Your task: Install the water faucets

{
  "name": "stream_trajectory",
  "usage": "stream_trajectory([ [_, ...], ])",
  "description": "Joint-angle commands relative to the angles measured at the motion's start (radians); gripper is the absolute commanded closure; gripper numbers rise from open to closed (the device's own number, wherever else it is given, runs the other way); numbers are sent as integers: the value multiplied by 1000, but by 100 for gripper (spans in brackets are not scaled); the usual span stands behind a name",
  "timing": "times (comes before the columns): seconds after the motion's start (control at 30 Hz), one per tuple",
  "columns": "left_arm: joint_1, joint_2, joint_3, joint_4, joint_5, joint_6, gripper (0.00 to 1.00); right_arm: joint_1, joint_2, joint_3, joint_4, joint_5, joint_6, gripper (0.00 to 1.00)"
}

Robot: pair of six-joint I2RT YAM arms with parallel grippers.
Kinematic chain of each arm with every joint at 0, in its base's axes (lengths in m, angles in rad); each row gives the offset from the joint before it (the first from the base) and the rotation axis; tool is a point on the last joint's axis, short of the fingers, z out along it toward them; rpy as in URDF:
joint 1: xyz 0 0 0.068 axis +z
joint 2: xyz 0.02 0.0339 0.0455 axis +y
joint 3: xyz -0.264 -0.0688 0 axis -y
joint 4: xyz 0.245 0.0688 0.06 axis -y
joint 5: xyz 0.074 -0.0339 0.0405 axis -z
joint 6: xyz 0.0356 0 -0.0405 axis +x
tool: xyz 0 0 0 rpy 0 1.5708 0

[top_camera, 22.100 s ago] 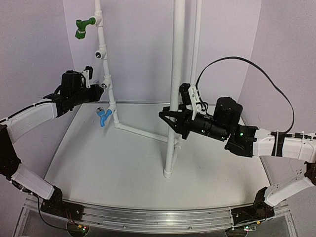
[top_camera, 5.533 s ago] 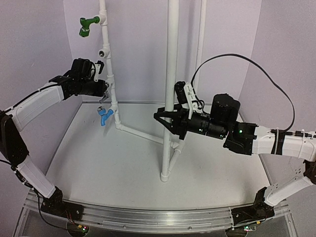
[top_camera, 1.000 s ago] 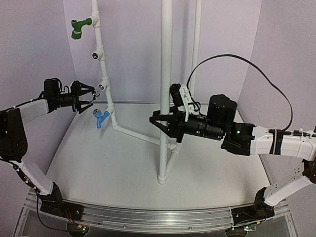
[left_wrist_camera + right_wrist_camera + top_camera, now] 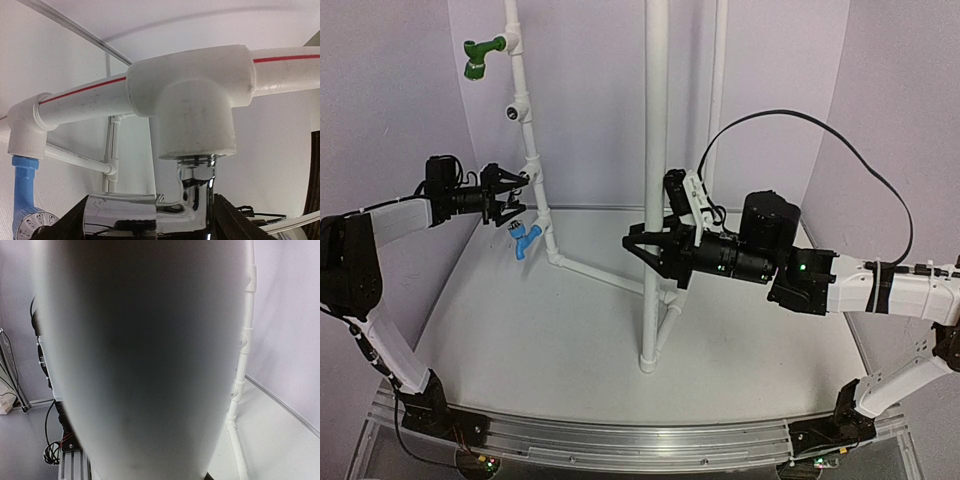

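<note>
The silver faucet [image 4: 196, 200] hangs screwed into a white tee fitting [image 4: 195, 100] on the thin pipe riser [image 4: 528, 150]. My left gripper [image 4: 516, 190] reaches in from the left and is shut on it. One black finger [image 4: 70, 225] presses the handle end and the other the body side. Below it the blue faucet [image 4: 526, 240] sits in a tee fitting, also visible in the left wrist view as the blue faucet [image 4: 22, 195]. A green faucet [image 4: 480, 56] is mounted at the top. My right gripper [image 4: 648, 256] is shut on the thick vertical pipe [image 4: 656, 130], which fills the right wrist view.
Another tee fitting [image 4: 516, 110] on the riser shows an open socket. A slanted pipe [image 4: 600, 270] joins the riser to the thick pipe's foot [image 4: 646, 362]. A third thin pipe [image 4: 720, 90] stands behind. Purple walls close in on both sides.
My left gripper has moved right, up to the riser, and its jaws have narrowed around the silver faucet. The right arm and the thick pipe have not moved.
</note>
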Motion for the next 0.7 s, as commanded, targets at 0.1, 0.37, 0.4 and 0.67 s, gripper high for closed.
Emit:
stream_trajectory([
  [0.1, 5, -53, 57, -40, -57, 56, 23, 30, 5, 42, 17, -111, 195, 100],
  [0.37, 5, -62, 56, -3, -47, 36, 36, 31, 2, 39, 17, -106, 194, 100],
  [0.4, 4, -63, 54, 7, -47, 31, 39, 32, 4, 41, 17, -106, 194, 100],
  [0.67, 2, -97, 154, -276, -205, 280, 60, 32, 9, 41, 17, -99, 194, 100],
])
